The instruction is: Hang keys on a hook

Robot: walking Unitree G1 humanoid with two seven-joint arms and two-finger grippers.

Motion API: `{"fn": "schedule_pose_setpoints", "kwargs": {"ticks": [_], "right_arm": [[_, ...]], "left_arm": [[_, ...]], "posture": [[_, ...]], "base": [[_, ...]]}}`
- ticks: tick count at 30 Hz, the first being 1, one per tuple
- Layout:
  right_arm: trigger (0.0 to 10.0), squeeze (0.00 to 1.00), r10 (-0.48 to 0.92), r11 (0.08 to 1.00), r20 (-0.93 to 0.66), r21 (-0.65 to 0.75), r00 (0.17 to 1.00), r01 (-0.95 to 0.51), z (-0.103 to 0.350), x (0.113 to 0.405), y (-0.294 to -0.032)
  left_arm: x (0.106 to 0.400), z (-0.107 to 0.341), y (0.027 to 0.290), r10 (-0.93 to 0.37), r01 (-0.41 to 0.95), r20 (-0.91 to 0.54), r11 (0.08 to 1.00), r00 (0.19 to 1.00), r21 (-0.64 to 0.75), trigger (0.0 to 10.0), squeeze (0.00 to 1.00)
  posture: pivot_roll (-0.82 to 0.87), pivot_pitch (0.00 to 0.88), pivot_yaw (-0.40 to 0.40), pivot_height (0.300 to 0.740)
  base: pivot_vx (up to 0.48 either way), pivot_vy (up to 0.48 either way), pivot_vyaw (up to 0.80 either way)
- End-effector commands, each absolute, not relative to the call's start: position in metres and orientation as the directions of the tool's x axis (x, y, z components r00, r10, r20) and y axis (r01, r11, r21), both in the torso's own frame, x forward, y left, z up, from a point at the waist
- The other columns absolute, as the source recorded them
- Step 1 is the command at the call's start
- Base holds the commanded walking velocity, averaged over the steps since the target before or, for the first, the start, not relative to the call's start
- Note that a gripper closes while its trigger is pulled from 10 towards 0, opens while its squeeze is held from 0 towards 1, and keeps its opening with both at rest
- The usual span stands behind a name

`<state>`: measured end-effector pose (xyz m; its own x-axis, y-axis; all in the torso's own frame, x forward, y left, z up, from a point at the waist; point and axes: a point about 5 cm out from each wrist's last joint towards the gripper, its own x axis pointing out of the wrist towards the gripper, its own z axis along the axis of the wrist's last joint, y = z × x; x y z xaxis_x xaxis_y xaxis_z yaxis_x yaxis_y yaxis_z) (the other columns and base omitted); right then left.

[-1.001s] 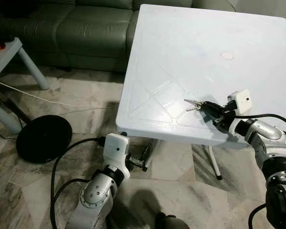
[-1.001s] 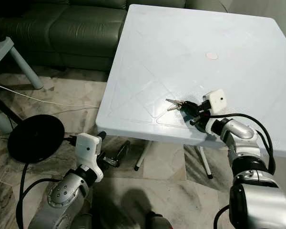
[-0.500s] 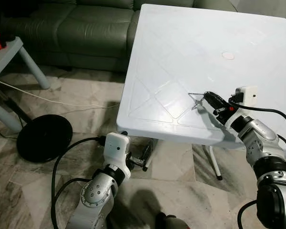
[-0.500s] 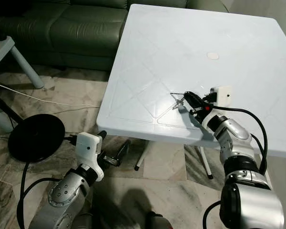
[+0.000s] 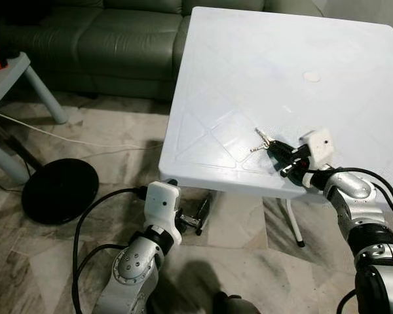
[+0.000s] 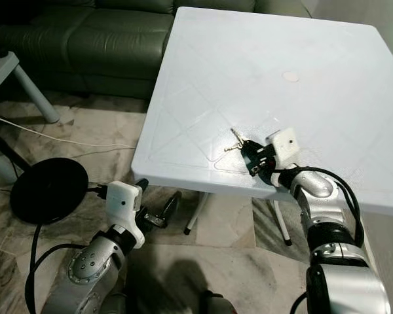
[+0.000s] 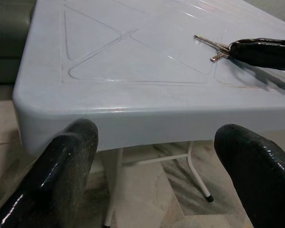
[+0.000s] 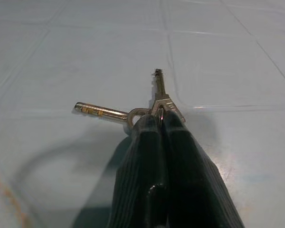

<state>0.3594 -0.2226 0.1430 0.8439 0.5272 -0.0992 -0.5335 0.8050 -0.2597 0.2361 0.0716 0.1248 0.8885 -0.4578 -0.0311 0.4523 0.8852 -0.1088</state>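
A small bunch of silver keys (image 5: pixel 261 141) lies on the white plastic table (image 5: pixel 249 72), near its front edge. My right gripper (image 5: pixel 272 149) rests low on the tabletop with its black fingers (image 8: pixel 156 156) shut on the keys (image 8: pixel 133 112); two key blades stick out past the tips. My left gripper (image 7: pixel 154 156) is just in front of the table's front edge, open, with nothing between its fingers. From there the keys (image 7: pixel 213 47) and the right fingers (image 7: pixel 263 50) show on the tabletop.
A green sofa (image 5: pixel 111 39) stands behind the table. A black round disc (image 5: pixel 59 190) lies on the marble floor at the left, beside a pale side table (image 5: pixel 13 72) and a white cable (image 5: pixel 59 137). A faint ring mark (image 5: pixel 311 76) is on the tabletop.
My right gripper has moved only slightly with the keys, which are still at the tabletop. The left arm has stayed put.
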Motion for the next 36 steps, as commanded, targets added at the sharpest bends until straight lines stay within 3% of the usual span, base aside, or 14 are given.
{"fn": "schedule_pose_setpoints", "kwargs": {"ticks": [1, 3, 4, 5, 11, 12, 24, 36], "right_arm": [[10.0, 0.00, 0.522, 0.795, -0.194, -0.242, 0.830, -0.557, 0.125, 0.353, -0.226], [10.0, 0.00, 0.517, 0.797, -0.194, -0.246, 0.834, -0.551, 0.126, 0.353, -0.226], [10.0, 0.22, 0.519, 0.798, -0.188, -0.243, 0.834, -0.551, 0.127, 0.354, -0.227], [10.0, 1.00, 0.516, 0.807, -0.178, -0.227, 0.838, -0.545, 0.128, 0.354, -0.228], [10.0, 1.00, 0.506, 0.825, -0.155, -0.200, 0.848, -0.529, 0.131, 0.355, -0.230], [10.0, 0.02, 0.521, 0.818, -0.152, -0.189, 0.840, -0.543, 0.131, 0.355, -0.230], [10.0, 0.00, 0.546, 0.832, -0.056, -0.085, 0.836, -0.549, 0.142, 0.356, -0.234], [10.0, 0.00, 0.544, 0.830, -0.071, -0.099, 0.836, -0.549, 0.143, 0.355, -0.239]], "left_arm": [[0.232, 0.124, 0.070, -0.460, 0.454, -0.037, 0.884, 0.887, -0.107, 10.0, 0.00], [0.232, 0.124, 0.070, -0.460, 0.454, -0.037, 0.884, 0.887, -0.108, 10.0, 0.00], [0.232, 0.124, 0.070, -0.460, 0.454, -0.037, 0.884, 0.887, -0.108, 10.0, 0.00], [0.232, 0.124, 0.070, -0.461, 0.455, -0.037, 0.884, 0.887, -0.109, 10.0, 0.00], [0.232, 0.123, 0.069, -0.462, 0.456, -0.037, 0.883, 0.886, -0.112, 10.0, 0.00], [0.232, 0.123, 0.069, -0.462, 0.456, -0.038, 0.883, 0.886, -0.113, 10.0, 0.00], [0.231, 0.123, 0.068, -0.464, 0.457, -0.041, 0.882, 0.885, -0.117, 10.0, 0.00], [0.231, 0.123, 0.066, -0.467, 0.460, -0.040, 0.880, 0.883, -0.120, 10.0, 0.00]], "posture": [[0.00, 0.225, -0.054, 0.740], [0.00, 0.226, -0.054, 0.740], [0.00, 0.227, -0.054, 0.740], [0.00, 0.227, -0.052, 0.740], [0.00, 0.230, -0.054, 0.740], [0.00, 0.230, -0.054, 0.740], [0.00, 0.235, -0.055, 0.740], [0.00, 0.235, -0.055, 0.740]], "base": [[0.000, 0.000, 0.00], [0.000, 0.000, 0.00], [0.000, 0.000, 0.00], [0.000, 0.000, 0.00], [0.000, 0.000, 0.00], [0.000, 0.000, 0.00], [0.000, 0.000, 0.00], [0.000, 0.000, 0.00]]}}
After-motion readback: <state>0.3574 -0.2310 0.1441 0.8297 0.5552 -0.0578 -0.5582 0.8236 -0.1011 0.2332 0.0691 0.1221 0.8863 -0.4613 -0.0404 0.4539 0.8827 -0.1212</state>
